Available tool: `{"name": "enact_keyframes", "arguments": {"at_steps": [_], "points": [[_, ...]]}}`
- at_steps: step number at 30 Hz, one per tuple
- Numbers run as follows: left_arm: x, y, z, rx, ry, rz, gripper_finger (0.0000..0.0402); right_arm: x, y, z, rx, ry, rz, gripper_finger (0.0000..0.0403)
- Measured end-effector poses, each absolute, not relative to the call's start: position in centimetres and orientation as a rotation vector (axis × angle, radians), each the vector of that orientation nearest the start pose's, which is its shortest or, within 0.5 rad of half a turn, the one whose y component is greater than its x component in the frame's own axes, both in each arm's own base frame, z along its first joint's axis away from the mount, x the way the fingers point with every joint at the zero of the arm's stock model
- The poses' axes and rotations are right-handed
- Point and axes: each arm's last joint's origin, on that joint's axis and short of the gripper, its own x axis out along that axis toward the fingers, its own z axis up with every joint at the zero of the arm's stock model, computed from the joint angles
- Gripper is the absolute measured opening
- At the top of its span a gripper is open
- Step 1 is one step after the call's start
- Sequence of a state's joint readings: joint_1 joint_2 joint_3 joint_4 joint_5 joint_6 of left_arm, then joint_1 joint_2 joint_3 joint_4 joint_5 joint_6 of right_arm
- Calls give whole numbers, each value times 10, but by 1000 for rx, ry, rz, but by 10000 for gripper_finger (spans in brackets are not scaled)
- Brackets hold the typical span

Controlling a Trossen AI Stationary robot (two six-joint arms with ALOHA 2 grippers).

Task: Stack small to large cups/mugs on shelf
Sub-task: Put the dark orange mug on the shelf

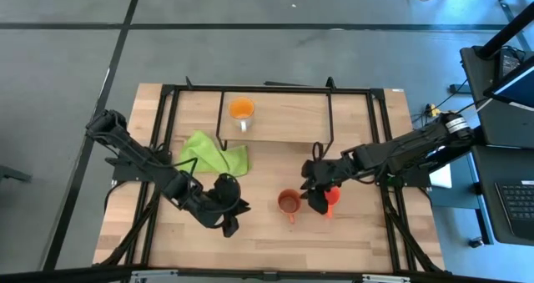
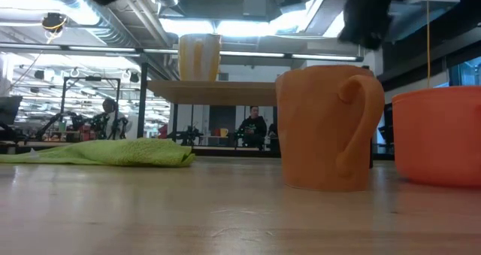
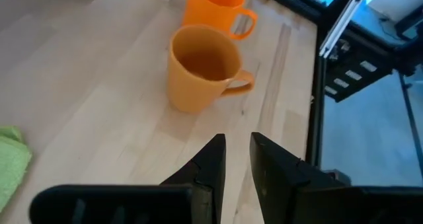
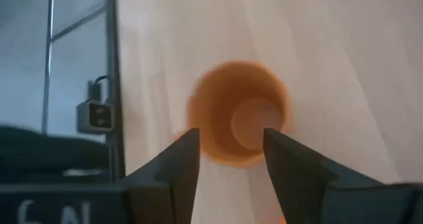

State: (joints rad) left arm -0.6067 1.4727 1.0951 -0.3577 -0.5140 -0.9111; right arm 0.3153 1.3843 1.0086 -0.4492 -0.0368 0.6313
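Observation:
The yellow-orange mug (image 1: 241,109) stands upright on the shelf (image 1: 284,124) at the table's far side. The brownish-orange mug (image 1: 289,203) and the red-orange mug (image 1: 333,199) stand upright side by side on the tabletop. My right gripper (image 4: 231,148) hangs open over the brownish-orange mug, pointing down, one finger on either side of its near rim, and touches nothing that I can see. My left gripper (image 3: 236,151) waits to the left of the brownish-orange mug (image 3: 201,65), its fingers a narrow gap apart and holding nothing.
A green cloth (image 1: 215,156) lies crumpled on the table between the shelf's left leg and my left arm. The shelf's black wire legs (image 1: 220,137) stand behind the mugs. A black frame (image 1: 389,191) runs along the table's right edge.

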Motion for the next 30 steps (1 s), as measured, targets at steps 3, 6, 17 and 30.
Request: {"name": "enact_keyframes", "arguments": {"at_steps": [3, 6, 17, 30], "points": [[263, -167, 265, -486, 606, 197, 64, 282, 95, 272, 374, 959, 83, 168], [262, -167, 262, -480, 619, 199, 64, 297, 99, 271, 251, 1114, 83, 168], [253, -169, 256, -436, 670, 241, 64, 353, 92, 252, 164, 1217, 6, 168], [247, -164, 246, -377, 720, 306, 64, 362, 85, 227, 183, 1296, -16, 168]]}}
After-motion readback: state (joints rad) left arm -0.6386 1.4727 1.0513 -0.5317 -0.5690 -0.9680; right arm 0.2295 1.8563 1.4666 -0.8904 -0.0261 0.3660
